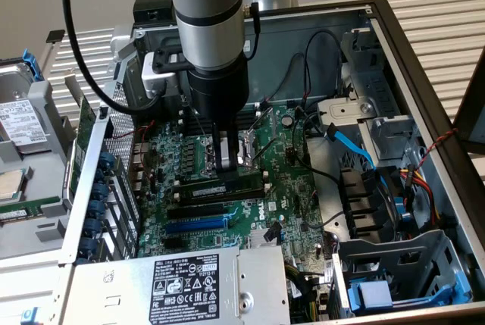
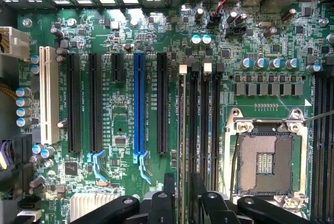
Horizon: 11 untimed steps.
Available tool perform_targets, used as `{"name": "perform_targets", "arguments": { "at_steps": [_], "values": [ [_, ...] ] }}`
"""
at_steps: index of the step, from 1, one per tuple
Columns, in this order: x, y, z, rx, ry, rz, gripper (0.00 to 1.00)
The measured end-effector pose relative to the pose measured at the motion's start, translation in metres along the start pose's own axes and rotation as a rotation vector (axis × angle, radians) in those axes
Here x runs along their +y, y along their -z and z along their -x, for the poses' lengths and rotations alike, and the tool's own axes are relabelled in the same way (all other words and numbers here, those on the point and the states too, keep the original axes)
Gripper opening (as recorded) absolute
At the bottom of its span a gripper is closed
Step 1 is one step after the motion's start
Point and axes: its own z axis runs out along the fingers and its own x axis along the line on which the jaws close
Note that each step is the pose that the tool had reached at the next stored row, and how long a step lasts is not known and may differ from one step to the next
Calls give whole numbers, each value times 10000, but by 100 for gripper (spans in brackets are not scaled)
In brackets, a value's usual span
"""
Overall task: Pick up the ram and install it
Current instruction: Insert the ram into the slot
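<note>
Hangs low with the black-fingered tool [image 2: 182, 178] spread astride the long, thin dark green circuit-board ram [image 2: 182, 125], standing on edge among long black plastic memory slots [image 2: 205, 125]; looks to want straight-down, even pressure along the top.

pincer [image 1: 225, 164]: just above ram [image 1: 216, 189] | ram: edge-on in motherboard [image 1: 292, 185], seemingly seated
</note>
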Motion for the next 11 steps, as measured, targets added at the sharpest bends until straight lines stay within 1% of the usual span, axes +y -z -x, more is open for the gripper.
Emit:
{"name": "perform_targets", "arguments": {
  "at_steps": [5,6,7,8,9,11],
  "values": [
    [0,0,0,-3,-1,-71,27],
    [0,0,0,-4,-1,-86,24],
    [0,0,0,-4,-2,-98,18],
    [0,0,0,-6,-2,-110,18],
    [0,0,0,-4,-2,-119,12],
    [0,0,0,-5,-2,-134,12]
  ]
}}
